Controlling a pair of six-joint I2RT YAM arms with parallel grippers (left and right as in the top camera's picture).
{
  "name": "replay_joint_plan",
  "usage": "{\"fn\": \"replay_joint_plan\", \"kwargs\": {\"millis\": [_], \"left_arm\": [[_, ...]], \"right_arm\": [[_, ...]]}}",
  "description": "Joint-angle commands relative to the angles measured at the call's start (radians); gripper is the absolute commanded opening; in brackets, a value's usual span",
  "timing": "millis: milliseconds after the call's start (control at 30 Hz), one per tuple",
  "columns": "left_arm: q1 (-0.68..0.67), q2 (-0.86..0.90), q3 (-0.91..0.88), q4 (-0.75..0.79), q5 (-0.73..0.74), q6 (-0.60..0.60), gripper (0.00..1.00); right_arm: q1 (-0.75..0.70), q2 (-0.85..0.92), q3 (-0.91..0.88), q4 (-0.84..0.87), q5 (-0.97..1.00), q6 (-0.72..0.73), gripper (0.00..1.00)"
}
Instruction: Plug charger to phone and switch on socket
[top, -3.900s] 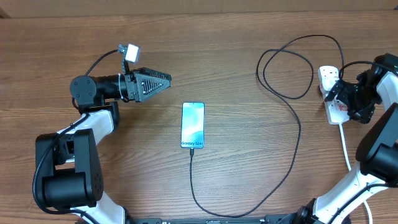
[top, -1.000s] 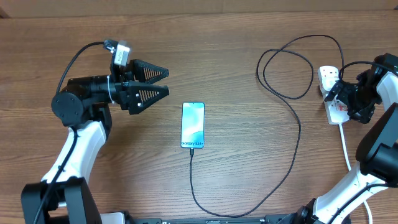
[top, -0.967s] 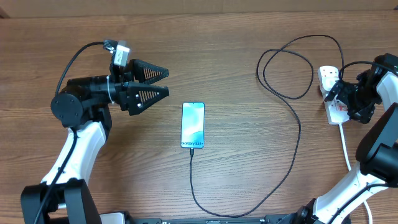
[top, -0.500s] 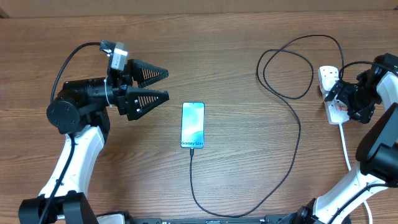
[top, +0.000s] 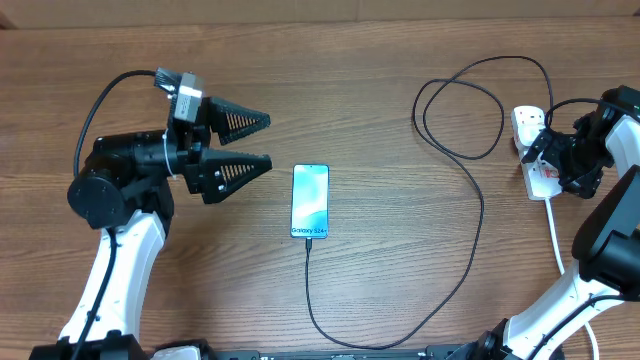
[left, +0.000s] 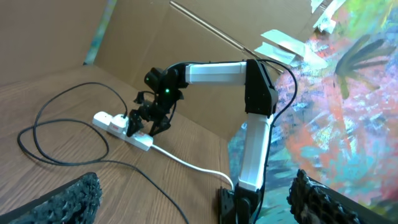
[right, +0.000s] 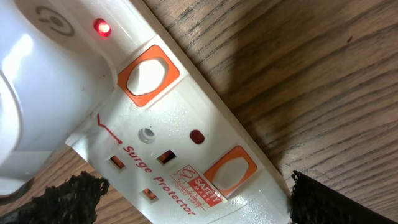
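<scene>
— Your right gripper (right: 196, 193) gapes over the socket (right: 155, 146), far right; left gripper (top: 268, 140) gapes beside the phone (top: 310, 200).
— Socket's look?
— White, one red lamp (right: 101, 27) lit, two orange switches (right: 148, 76). One phone, one charger (top: 481, 215).

Table (top: 380, 80): brown wood, visible grain, matt. Socket (right: 168, 155): white plastic, smooth, glossy. Phone (top: 310, 200): screen smooth, glossy. Charger (top: 480, 215): black cable, matt. Left pincer (top: 268, 140): black, rough-textured.
</scene>
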Motion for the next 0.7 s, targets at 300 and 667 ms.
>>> {"fn": "replay_joint_plan", "kwargs": {"millis": [300,667], "left_arm": [[0.0,-0.065,-0.002,0.004,0.018,0.023,1.0],[0.0,-0.074,-0.016,0.003,0.018,0.023,1.0]], "right_arm": [[0.004,0.007,0.032,0.006,-0.017,-0.003,1.0],[0.004,0.008,0.032,0.006,-0.017,-0.003,1.0]]}}
